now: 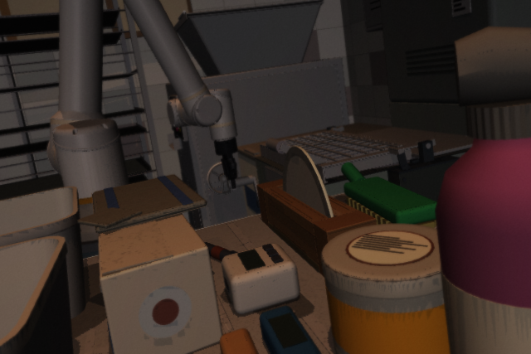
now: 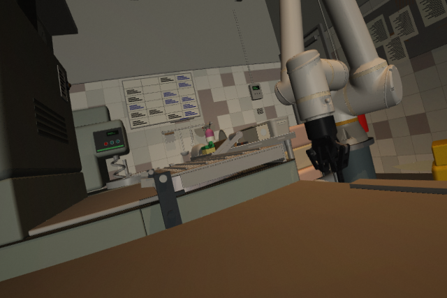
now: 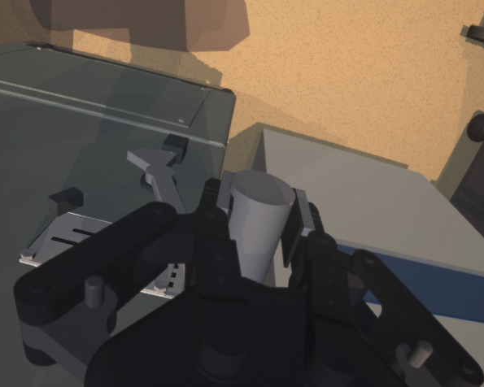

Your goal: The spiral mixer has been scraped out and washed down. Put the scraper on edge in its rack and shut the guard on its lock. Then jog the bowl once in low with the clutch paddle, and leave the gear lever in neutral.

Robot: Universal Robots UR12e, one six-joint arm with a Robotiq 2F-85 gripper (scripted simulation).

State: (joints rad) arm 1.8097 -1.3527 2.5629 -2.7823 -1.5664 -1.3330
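Observation:
A pale grey cylindrical handle sits in my grip, my gripper closed around it low beside the grey machine housing. In the side camera my gripper points straight down at this handle, which stands upright. To its left in the wrist camera lie a translucent guard panel, a small grey latch lever and a slotted metal plate. The half-round scraper stands on edge in the brown wooden rack. My fingertips are hidden behind a brown surface in the second side camera.
A large red-and-cream bottle fills the right foreground, with a yellow tub and green brush beside it. A cardboard box, a cream switch box and bins crowd the left. A roller conveyor runs behind the rack.

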